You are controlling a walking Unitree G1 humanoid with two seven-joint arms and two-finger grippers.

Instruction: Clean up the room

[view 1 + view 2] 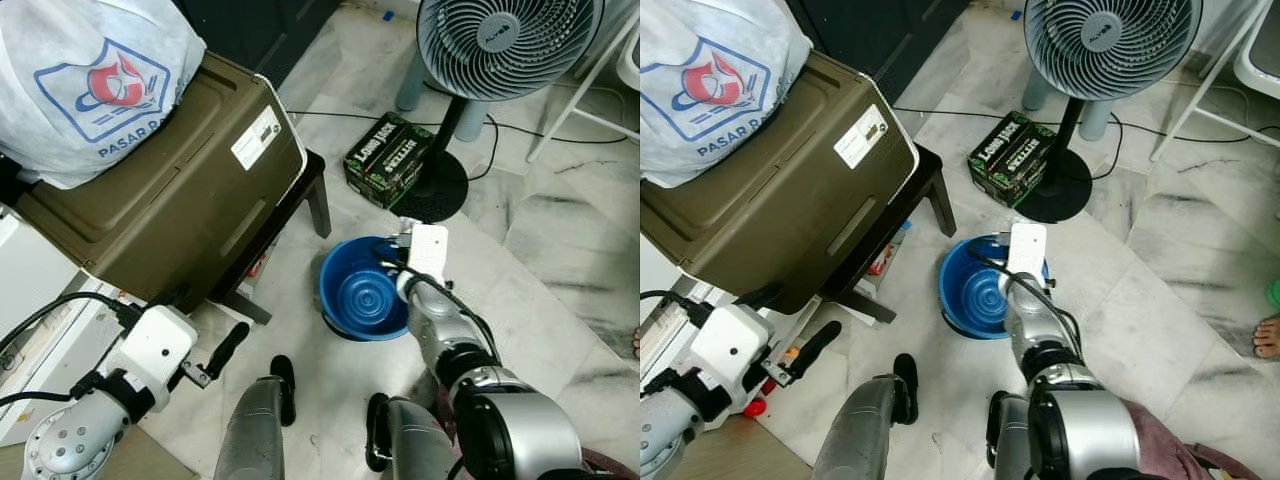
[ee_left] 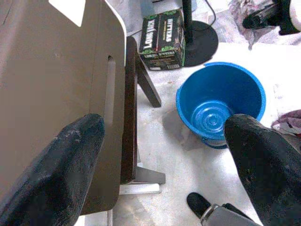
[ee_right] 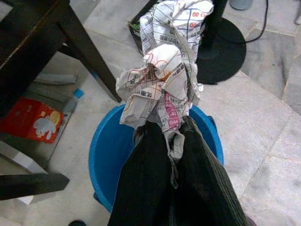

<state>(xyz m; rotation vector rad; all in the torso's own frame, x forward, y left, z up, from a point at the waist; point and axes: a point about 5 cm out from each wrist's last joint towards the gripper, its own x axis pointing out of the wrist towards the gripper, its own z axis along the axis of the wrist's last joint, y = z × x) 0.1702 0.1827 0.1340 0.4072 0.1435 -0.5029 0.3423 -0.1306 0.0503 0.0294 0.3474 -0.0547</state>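
Now the right gripper (image 3: 164, 136) pinches a crumpled paper (image 3: 162, 70), seemingly right above the blue bucket (image 3: 106, 155); the left gripper (image 2: 164, 155), fingers spread, hangs farther off.

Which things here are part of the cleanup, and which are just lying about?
In the job:
right pincer, shut on crumpled paper
blue bucket beneath it

Lying about:
fan
green box
olive bin
white bag
red packet

Crumpled paper (image 3: 162, 80), glossy plastic bucket (image 1: 362, 292)
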